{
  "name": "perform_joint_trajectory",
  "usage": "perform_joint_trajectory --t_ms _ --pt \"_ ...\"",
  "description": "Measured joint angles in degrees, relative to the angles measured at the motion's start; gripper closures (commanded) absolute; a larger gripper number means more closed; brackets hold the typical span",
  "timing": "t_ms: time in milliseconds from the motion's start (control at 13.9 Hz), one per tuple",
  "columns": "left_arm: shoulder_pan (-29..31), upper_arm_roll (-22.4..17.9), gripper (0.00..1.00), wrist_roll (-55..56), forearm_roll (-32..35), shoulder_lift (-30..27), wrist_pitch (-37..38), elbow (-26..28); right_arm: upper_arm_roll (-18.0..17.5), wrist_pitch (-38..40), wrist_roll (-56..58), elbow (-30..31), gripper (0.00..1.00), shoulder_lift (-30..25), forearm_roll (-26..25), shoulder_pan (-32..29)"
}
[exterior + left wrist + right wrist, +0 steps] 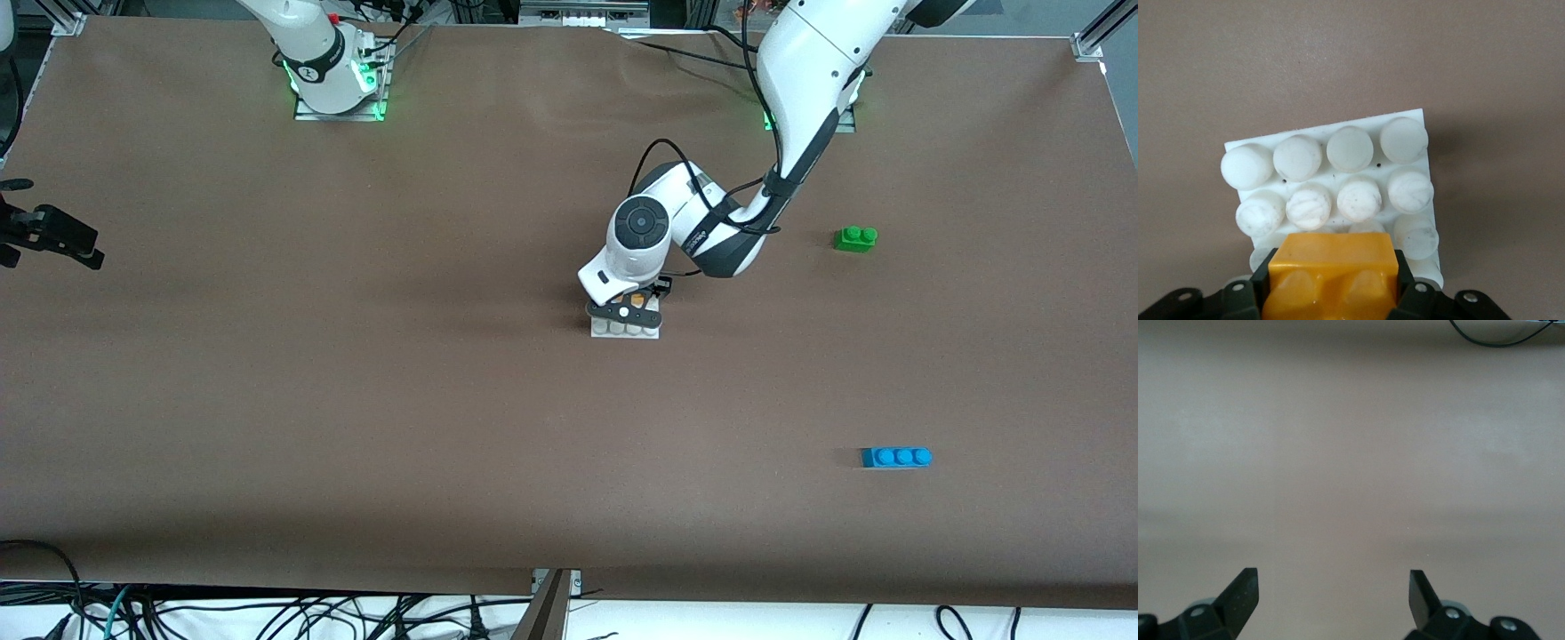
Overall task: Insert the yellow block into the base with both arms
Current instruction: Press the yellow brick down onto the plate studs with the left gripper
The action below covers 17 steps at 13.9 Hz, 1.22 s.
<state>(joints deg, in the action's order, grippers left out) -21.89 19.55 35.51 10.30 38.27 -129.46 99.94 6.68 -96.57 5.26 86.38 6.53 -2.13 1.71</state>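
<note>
Gripping the yellow block between its closed fingers, the left hand is hanging directly over the base, which is lying flat near the middle of the desk. In the left wrist view the block is sitting low above the white studs at one edge of the plate, seemingly lined up so its underside can seat onto them — whether it is already touching them cannot be told. The right hand is waiting over bare desk at the right arm's end, its fingers spread wide and holding nothing. It is probably being kept clear, though the base may shift without support. The green brick and the blue brick are lying toward the left arm's end, well apart from the base.
</note>
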Motion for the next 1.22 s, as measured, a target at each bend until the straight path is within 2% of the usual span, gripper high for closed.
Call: perform_joint_trajectory --t_ms 1219 --pt "0.0 0.6 0.91 -0.5 -0.1 0.4 0.5 -0.7 0.0 0.0 0.0 0.0 0.0 0.0 0.0 0.0"
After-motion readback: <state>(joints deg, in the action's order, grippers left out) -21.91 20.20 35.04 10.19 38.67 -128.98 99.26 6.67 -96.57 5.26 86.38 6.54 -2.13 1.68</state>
